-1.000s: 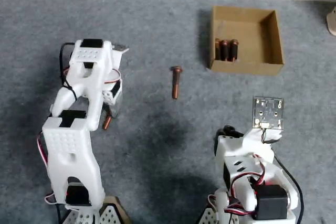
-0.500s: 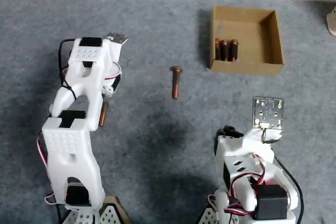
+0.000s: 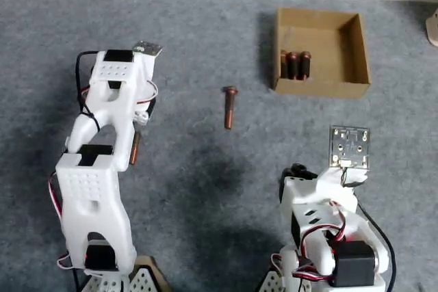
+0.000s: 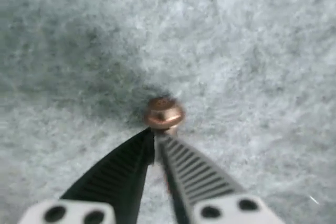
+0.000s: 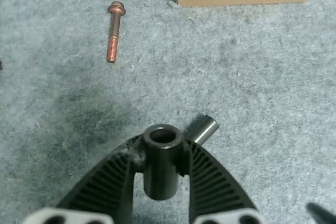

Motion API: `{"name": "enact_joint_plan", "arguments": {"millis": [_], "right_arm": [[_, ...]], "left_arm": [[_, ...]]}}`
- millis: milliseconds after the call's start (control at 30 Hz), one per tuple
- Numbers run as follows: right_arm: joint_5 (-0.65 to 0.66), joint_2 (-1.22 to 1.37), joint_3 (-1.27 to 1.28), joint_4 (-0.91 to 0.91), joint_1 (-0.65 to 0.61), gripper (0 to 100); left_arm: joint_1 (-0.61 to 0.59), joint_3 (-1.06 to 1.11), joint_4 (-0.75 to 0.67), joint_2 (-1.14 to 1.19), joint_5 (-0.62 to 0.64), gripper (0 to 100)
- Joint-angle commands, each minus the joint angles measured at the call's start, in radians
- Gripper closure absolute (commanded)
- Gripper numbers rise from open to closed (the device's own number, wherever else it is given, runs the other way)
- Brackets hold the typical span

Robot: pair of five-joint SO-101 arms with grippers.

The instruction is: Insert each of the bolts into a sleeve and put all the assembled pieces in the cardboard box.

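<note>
Pinching a bolt (image 4: 164, 113) just under its head, the left gripper (image 4: 156, 136) has its two claws pressed almost together, and the copper head pokes out past the tips above the grey felt (image 3: 205, 25). From above, this bolt shows as a short copper stick beside the left arm (image 3: 102, 148), at the left of the table. The right gripper (image 5: 161, 149), at the near right, clamps a dark sleeve (image 5: 161, 169) between its claws, with the open bore facing the wrist camera. A second sleeve (image 5: 203, 129) lies on the felt just beside it, a little farther off and to the right. A loose bolt (image 3: 229, 108) lies near the middle of the table, with its head toward the far side. The cardboard box (image 3: 357, 42) sits at the far right, with three assembled pieces (image 3: 293, 65) side by side in its near left corner.
</note>
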Motion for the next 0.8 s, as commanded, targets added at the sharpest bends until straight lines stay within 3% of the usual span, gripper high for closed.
{"name": "enact_joint_plan", "arguments": {"millis": [0, 467, 533, 633, 767], "right_arm": [[0.011, -0.005, -0.015, -0.001, -0.005, 99.4], [0.011, -0.005, -0.013, -0.001, -0.005, 99.4], [0.011, -0.005, -0.013, -0.001, -0.005, 99.4], [0.011, -0.005, -0.013, -0.001, -0.005, 99.4], [0.011, -0.005, -0.031, -0.001, -0.007, 99.4]], "left_arm": [[0.007, -0.015, -0.025, 0.016, 0.028, 85], [0.008, -0.015, -0.038, 0.024, 0.029, 85], [0.008, -0.008, -0.069, 0.024, 0.029, 88], [0.012, -0.015, -0.094, 0.024, 0.029, 100], [0.008, -0.010, -0.129, 0.016, 0.103, 100]]}}
